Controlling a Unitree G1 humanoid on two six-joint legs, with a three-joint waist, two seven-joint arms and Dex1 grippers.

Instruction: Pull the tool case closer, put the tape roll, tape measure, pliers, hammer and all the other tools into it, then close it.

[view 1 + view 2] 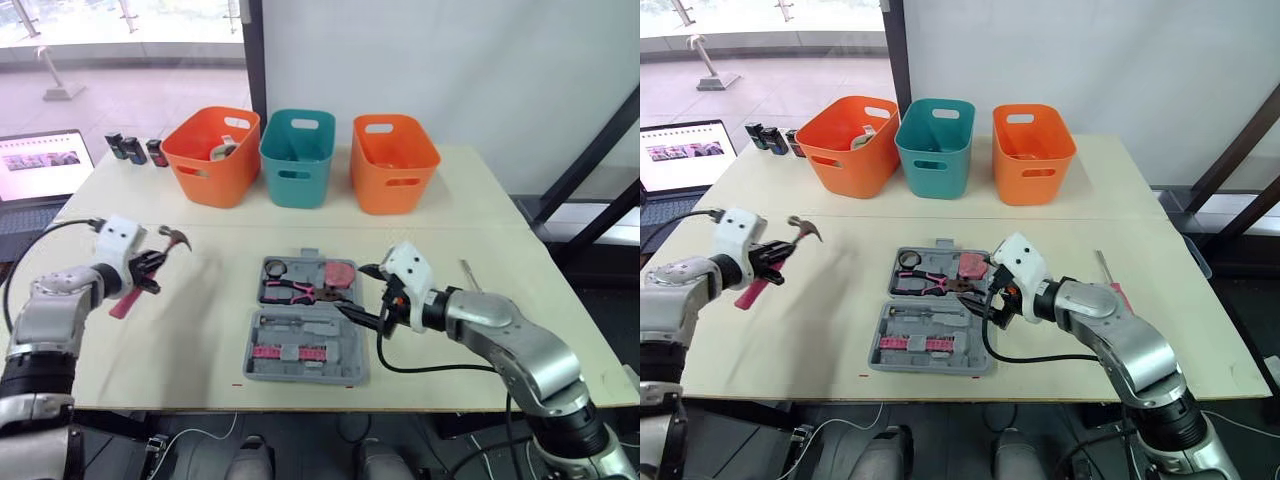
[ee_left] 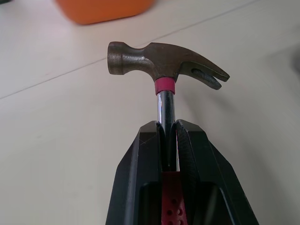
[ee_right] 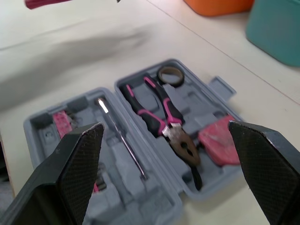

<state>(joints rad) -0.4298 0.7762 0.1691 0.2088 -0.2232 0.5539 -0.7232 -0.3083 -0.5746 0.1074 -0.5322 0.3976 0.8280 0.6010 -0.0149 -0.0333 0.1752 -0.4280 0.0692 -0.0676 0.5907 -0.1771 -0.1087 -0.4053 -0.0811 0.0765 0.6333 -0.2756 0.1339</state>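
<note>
Currently the tool case (image 1: 304, 380) lies open on the surface near the middle of the front edge. Its far half holds the tape roll (image 3: 169, 75), the pliers (image 3: 161, 119) and the pink tape measure (image 3: 218, 145). A screwdriver (image 3: 124, 140) lies in the near half.

The left gripper (image 1: 148, 268) is raised over the surface near the left edge, well apart from the case. Its fingers are clamped on the metal shaft of the hammer (image 2: 165, 61), just below the head.

The right gripper (image 1: 362, 292) hovers at the right side of the case, fingers spread wide and holding nothing.

A slim tool (image 1: 1102, 266) lies loose near the right edge. Three bins stand along the far edge: orange (image 1: 212, 155), teal (image 1: 297, 157) and orange (image 1: 393, 162).
</note>
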